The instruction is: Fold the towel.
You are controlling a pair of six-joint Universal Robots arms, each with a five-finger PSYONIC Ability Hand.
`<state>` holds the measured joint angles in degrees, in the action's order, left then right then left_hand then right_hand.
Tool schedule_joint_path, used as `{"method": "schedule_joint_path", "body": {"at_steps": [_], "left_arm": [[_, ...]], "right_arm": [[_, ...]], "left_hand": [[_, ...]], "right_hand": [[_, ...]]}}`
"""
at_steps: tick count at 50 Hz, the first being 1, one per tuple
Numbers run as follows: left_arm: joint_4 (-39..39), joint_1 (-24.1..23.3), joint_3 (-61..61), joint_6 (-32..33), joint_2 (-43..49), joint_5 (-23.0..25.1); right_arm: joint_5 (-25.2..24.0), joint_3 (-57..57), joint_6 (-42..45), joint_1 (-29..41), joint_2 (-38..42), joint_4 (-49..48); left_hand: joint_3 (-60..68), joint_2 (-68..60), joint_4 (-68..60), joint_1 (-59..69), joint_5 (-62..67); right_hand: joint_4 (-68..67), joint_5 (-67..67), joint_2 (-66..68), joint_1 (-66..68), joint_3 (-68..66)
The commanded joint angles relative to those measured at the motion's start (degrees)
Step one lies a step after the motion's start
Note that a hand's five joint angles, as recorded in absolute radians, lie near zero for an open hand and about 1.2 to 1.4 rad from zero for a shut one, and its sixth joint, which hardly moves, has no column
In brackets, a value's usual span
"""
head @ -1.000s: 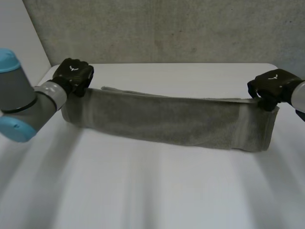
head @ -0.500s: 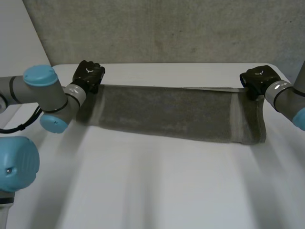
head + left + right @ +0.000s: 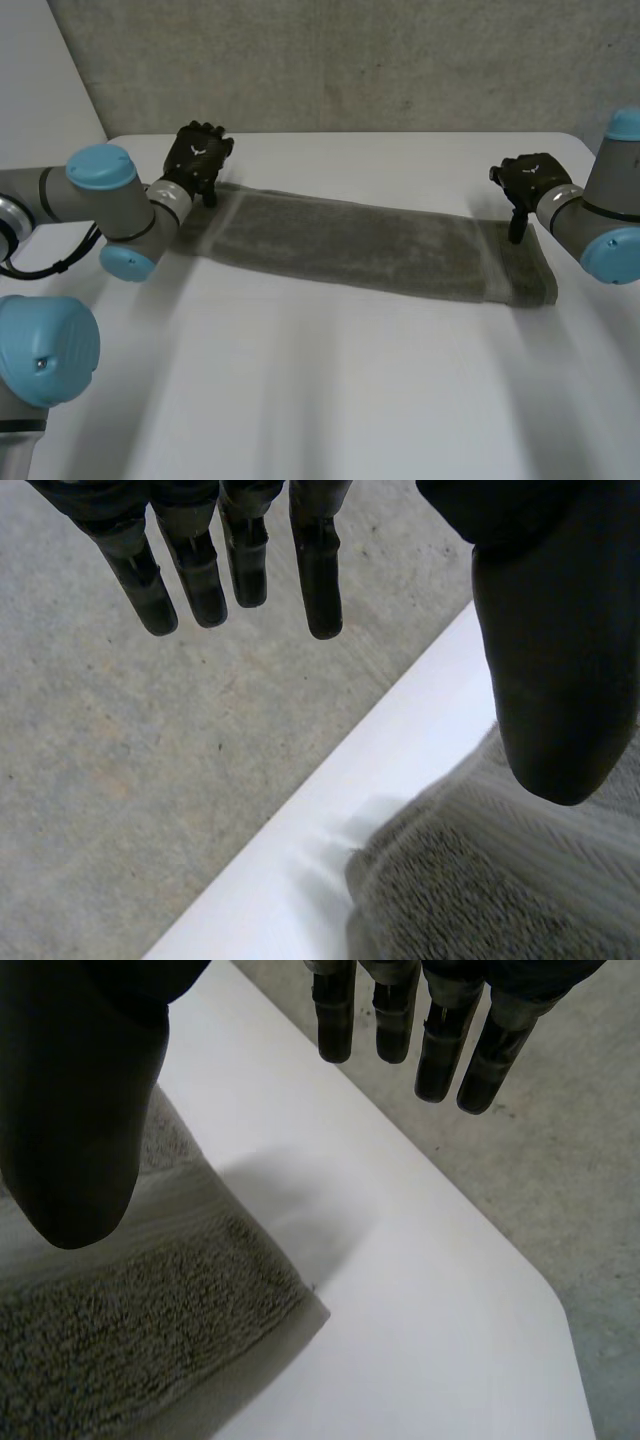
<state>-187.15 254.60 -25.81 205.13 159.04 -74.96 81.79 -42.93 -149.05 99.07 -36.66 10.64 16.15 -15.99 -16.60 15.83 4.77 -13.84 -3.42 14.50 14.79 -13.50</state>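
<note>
The towel (image 3: 370, 245) lies flat on the table (image 3: 320, 390) as a long, narrow strip across the far side, and from its layered edge at the right end I'd say it is already doubled lengthwise. The left hand (image 3: 197, 155) hangs over the strip's far left corner and the right hand (image 3: 525, 178) over its far right corner, each with straight fingers spread wide from the thumb and nothing held. To my eye one fold is done, and the strip has yet to be folded end to end.
</note>
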Motion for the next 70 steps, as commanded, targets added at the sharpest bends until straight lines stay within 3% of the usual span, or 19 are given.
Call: {"method": "schedule_joint_path", "body": {"at_steps": [1, 9, 14, 23, 30, 42, 45, 47, 48, 49, 51, 63, 70], "left_arm": [[0.21, -1.56, -3.02, 0.01, -4.88, -2.56], [0.47, -1.47, -15.15, -0.60, -15.95, -5.64], [0.12, -0.94, -32.07, -1.57, -27.35, -5.55], [0.03, -0.59, -48.10, -5.17, -36.26, -5.81], [-0.23, 1.42, -57.06, -6.49, -39.33, -5.46], [-0.23, 2.57, -59.35, -6.67, -39.51, -5.55], [-0.32, 2.66, -59.44, -6.67, -39.51, -5.55], [-0.49, 2.66, -59.44, -6.67, -39.51, -5.63], [-0.50, 2.66, -59.44, -6.67, -39.51, -5.64], [-0.93, 2.57, -59.44, -6.67, -39.51, -5.64], [-1.20, 2.66, -59.44, -6.67, -39.51, -5.64], [-1.46, 2.92, -59.53, -6.67, -39.77, -5.64], [-1.37, 3.45, -59.79, -6.67, -40.39, -5.72]], "right_arm": [[0.12, -0.40, -3.70, 0.51, -4.56, 0.26], [-0.32, -7.25, -4.49, 0.25, -14.14, 1.57], [-1.45, -19.35, -2.57, -0.19, -21.60, 4.12], [-4.80, -34.15, 1.13, -1.33, -25.13, 2.98], [-5.50, -40.65, 1.31, -3.26, -22.50, -6.23], [-4.80, -39.86, 1.48, -3.79, -17.74, -9.94], [-4.80, -39.69, 1.66, -4.23, -17.30, -10.03], [-4.80, -39.42, 2.53, -5.02, -16.95, -9.94], [-4.80, -39.42, 2.54, -5.02, -16.95, -9.94], [-4.71, -39.42, 3.06, -5.46, -16.95, -9.94], [-4.54, -39.42, 3.76, -6.25, -17.04, -9.94], [-4.71, -31.62, 13.77, -22.33, -20.47, -7.49], [-4.71, -18.54, 14.15, -22.08, -20.21, -0.11]], "left_hand": [[-3.24, 3.08, 3.69, -2.92, -1.86], [-3.07, 2.92, 3.52, -2.75, -1.70], [-3.07, 2.92, 3.52, -2.75, -1.70], [-2.40, 2.24, 2.85, -2.08, -1.02], [-2.57, 2.41, 3.02, -2.25, -1.19], [-2.57, 2.41, 3.02, -2.25, -1.19], [-2.57, 2.41, 3.02, -2.25, -1.19], [-2.57, 2.41, 3.02, -2.25, -1.19], [-2.57, 2.41, 3.02, -2.25, -1.19], [-2.57, 2.41, 3.02, -2.25, -1.19], [-2.57, 2.41, 3.02, -2.25, -1.19], [-2.57, 2.41, 3.02, -2.25, -1.19], [-2.57, 2.41, 3.02, -2.25, -1.19]], "right_hand": [[3.84, 3.42, -4.50, -4.79, 3.50], [3.84, 3.42, -4.50, -4.79, 3.50], [3.84, 3.42, -4.50, -4.79, 3.50], [-1.12, -1.54, 0.46, 0.17, -1.46], [-7.32, -7.74, 6.66, 6.37, -7.66], [-19.12, -19.54, 18.46, 18.17, -19.46], [-28.03, -28.46, 27.38, 27.08, -28.38], [-51.45, -51.88, 50.80, 50.50, -51.79], [-51.58, -52.00, 50.93, 50.63, -51.92], [-62.74, -63.16, 62.09, 61.79, -63.08], [-66.12, -66.55, 65.47, 65.18, -66.47], [-66.16, -66.58, 65.50, 65.21, -66.50], [-66.16, -66.58, 65.50, 65.21, -66.50]]}}
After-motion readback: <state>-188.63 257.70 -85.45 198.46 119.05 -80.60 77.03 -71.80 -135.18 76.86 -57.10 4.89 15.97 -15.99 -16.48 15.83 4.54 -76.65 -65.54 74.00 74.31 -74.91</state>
